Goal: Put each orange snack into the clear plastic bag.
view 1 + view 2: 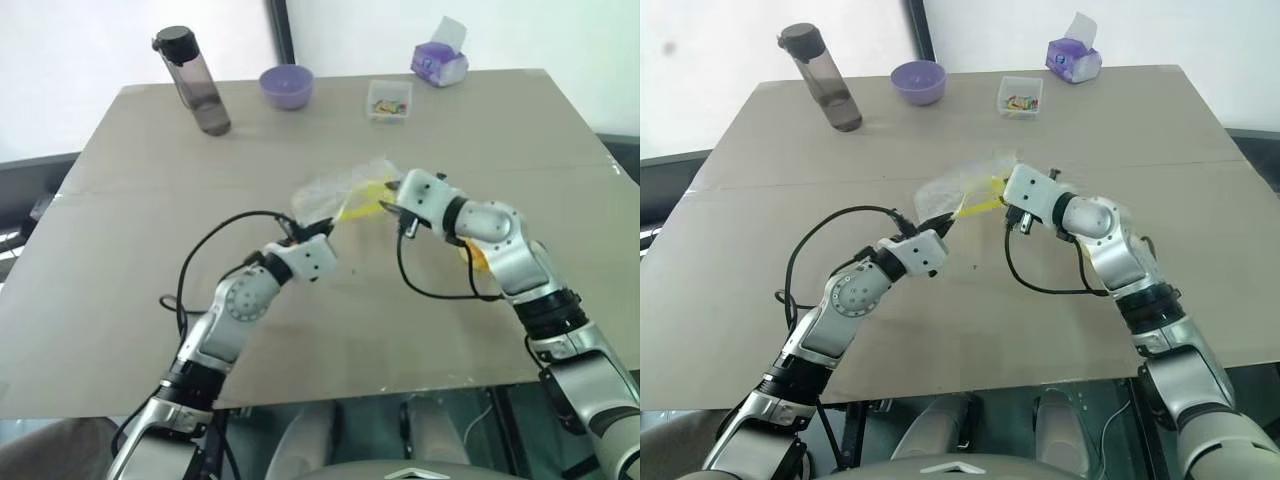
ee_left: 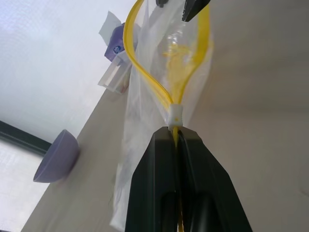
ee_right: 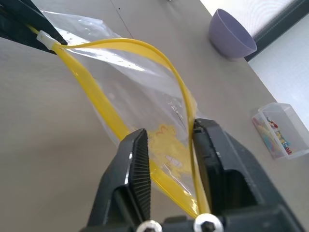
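Your left gripper (image 2: 177, 137) pinches one end of the clear plastic bag (image 3: 145, 96) above the table (image 1: 120, 300), its yellow mouth running toward your right gripper (image 3: 170, 159), whose parted jaws straddle the strip.

Orange snack (image 1: 476, 256) mostly hidden behind right forearm near the tabletop's right side, only a sliver visible, grid pattern impossible to make out. Contents of small clear box (image 1: 389, 101) near the far edge too small to identify, just colourful bits. Lower part of clear plastic bag (image 2: 145, 145) cut off behind left claw (image 2: 177, 137). Right claw (image 3: 170, 150) fingertips partly veiled by bag's film.
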`<state>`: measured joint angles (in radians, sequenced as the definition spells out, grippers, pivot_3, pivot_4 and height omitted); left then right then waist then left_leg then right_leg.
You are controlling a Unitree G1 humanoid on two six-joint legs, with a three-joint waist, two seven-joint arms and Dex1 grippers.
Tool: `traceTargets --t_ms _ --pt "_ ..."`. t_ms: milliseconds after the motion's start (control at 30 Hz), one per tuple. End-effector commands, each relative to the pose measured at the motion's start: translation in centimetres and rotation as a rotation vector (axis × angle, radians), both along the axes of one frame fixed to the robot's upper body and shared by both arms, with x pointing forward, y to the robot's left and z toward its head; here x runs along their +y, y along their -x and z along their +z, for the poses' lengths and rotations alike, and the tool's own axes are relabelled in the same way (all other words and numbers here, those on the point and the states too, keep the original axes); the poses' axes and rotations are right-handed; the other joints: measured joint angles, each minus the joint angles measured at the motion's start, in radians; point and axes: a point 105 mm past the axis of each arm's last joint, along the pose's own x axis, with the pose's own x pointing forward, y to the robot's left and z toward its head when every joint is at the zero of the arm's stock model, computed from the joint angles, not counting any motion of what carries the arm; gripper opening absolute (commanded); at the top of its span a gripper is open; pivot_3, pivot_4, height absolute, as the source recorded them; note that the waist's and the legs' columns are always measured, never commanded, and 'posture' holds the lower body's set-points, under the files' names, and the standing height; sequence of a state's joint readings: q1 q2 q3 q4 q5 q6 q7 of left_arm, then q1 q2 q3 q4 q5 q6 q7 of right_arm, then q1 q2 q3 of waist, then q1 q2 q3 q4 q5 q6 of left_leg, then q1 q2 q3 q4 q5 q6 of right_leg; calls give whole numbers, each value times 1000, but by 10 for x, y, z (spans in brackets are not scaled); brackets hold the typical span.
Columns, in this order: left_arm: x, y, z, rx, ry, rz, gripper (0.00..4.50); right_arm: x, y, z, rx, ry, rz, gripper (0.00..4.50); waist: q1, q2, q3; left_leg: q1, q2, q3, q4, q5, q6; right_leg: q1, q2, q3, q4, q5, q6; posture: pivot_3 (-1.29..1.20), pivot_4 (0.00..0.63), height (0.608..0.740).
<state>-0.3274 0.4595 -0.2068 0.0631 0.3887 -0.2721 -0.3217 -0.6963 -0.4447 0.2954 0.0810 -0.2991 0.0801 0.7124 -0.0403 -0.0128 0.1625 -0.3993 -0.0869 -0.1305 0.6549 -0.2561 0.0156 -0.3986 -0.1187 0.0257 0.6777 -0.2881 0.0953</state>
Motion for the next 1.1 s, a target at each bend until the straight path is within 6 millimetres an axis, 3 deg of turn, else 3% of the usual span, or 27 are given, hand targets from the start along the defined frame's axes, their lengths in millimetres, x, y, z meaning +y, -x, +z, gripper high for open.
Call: traceTargets --t_ms 33,200,267,367,467,500,867,1100 --pt "-3 0 11 -46 18 -26 0 -13 4 25 -70 -23 -23 2571 1 0 0 0 0 0 0 0 0 0 0 0 0 0 0 0 150 740" --pt "-5 0 13 -50 35 -38 0 -17 14 40 -82 -86 -12 2571 -1 0 0 0 0 0 0 0 0 0 0 0 0 0 0 0 150 740" --pt "-3 -2 15 -44 64 -22 0 -7 27 42 -66 -124 63 2571 -1 0 0 0 0 0 0 0 0 0 0 0 0 0 0 0 150 740" --pt "-5 0 17 -49 71 -34 0 -3 34 21 -3 -101 102 1652 0 0 0 0 0 0 0 0 0 0 0 0 0 0 0 0 150 740" --pt "-6 -1 18 -51 66 -33 0 -4 32 16 6 -113 89 148 1 0 0 0 0 0 1 0 0 0 0 0 0 0 0 0 150 740" --pt "-5 -1 20 -53 70 -28 0 -4 31 15 7 -113 87 22 0 0 0 0 0 0 1 0 0 0 0 0 0 0 0 0 150 740" --pt "-25 12 29 -86 57 -115 0 -7 11 4 9 -112 24 22 0 0 0 0 0 0 2 0 0 0 0 0 1 0 0 0 150 740" --pt "-33 21 21 -74 -3 -168 0 2 -3 5 -1 -111 10 22 -1 0 0 0 0 0 2 0 0 0 0 0 1 0 0 0 150 740"
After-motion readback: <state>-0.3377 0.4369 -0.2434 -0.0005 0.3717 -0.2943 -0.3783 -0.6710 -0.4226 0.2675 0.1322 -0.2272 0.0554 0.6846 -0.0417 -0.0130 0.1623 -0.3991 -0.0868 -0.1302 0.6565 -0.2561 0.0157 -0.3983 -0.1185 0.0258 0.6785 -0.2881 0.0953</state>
